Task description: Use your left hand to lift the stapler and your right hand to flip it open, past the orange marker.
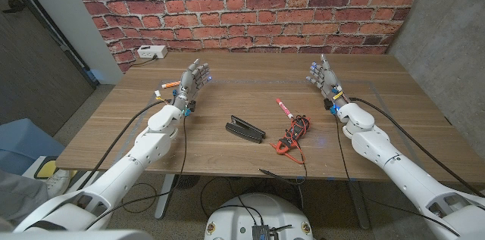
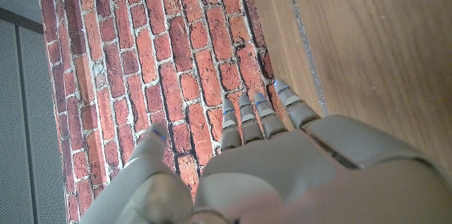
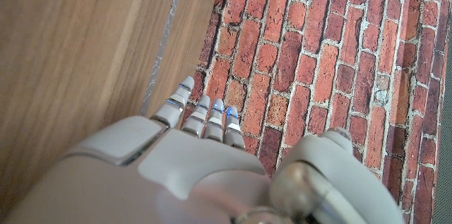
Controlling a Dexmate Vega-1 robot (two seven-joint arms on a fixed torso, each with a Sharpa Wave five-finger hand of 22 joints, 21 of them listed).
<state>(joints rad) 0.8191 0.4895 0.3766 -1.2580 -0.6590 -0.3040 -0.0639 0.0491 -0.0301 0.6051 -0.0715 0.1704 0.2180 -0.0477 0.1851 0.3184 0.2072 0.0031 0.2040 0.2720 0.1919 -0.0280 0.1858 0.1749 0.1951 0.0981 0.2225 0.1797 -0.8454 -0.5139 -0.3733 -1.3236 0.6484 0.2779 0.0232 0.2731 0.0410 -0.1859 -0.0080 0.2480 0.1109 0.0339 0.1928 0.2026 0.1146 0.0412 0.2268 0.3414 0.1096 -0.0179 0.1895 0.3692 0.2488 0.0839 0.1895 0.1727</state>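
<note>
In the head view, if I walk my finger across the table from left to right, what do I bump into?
Left hand → black stapler → red marker → red and black clip bundle → right hand.

A lab or studio setup: a brick-patterned backdrop wall [image 1: 250, 5] stands behind a wooden surface [image 1: 227, 104], grey panels [image 1: 447, 20] flank it, and a white power strip [image 1: 151, 52] sits at the far edge.
</note>
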